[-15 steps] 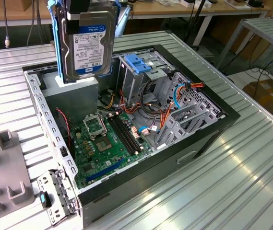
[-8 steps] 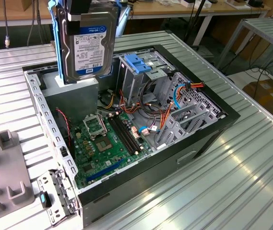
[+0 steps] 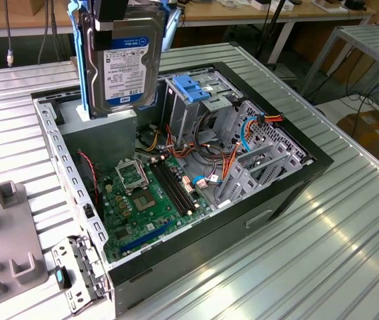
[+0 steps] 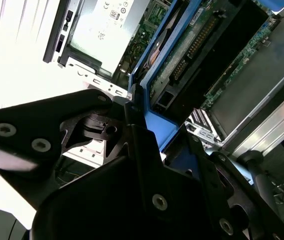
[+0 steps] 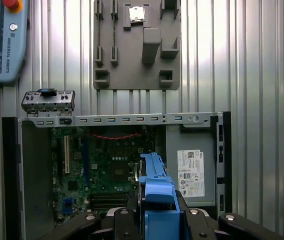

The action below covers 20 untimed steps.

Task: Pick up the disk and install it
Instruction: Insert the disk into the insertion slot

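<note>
**Holding the disk upright over an open computer case**

Exterior view: the black pincer [image 3: 114, 15] comes down from the upper edge and is clamped on the top of the disk [image 3: 124, 63]. The disk hangs upright, its white label facing the camera with the blue band at the upper end. A blue side rail [image 3: 76, 63] runs down its edge. The disk sits over the far corner of the computer case [image 3: 196, 261], toward the exterior view's left. The case lies open on a ribbed metal worktop [image 3: 322, 253]. Inside are a green motherboard [image 3: 146, 200] and a metal cage [image 3: 181, 115] topped by a blue latch [image 3: 190, 87]. A grey fixture plate [image 3: 2, 241] rests on the worktop at the exterior view's left.

Second wrist view: the pincer's black body is in the foreground, closed around the blue side rail [image 4: 155, 125]. The disk's circuit-board face [image 4: 201, 45] stretches away from it. Beyond is a grey power-supply box [image 4: 113, 22] with a white sticker.

First wrist view: looking straight down, the blue rail [image 5: 156, 190] stands between the pincer's black parts. Below it are the motherboard [image 5: 113, 167] and the power-supply box [image 5: 191, 172].
</note>
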Each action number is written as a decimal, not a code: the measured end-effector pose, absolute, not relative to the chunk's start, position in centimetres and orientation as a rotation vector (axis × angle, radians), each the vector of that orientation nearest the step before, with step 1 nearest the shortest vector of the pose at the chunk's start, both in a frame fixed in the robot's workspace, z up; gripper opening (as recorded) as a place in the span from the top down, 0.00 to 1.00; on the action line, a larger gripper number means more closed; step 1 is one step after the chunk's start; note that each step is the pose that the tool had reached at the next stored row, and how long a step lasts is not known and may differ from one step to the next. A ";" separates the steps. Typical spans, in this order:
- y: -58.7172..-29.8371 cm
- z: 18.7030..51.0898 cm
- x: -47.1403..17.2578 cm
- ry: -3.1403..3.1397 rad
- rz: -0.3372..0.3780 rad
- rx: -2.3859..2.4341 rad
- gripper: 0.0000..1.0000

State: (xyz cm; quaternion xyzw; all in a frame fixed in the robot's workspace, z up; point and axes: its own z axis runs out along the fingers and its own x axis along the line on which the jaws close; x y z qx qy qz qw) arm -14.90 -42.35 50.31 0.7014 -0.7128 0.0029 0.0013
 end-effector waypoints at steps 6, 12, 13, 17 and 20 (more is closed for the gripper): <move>-42.5 50.3 -14.9 -2.238 0.009 2.201 0.63; -42.8 50.3 -14.9 -2.238 0.009 2.202 0.63; -42.9 50.3 -14.9 -2.237 0.009 2.202 0.63; -43.0 50.3 -14.9 -2.237 0.009 2.202 0.63; -43.1 50.3 -14.9 -2.237 0.009 2.202 0.63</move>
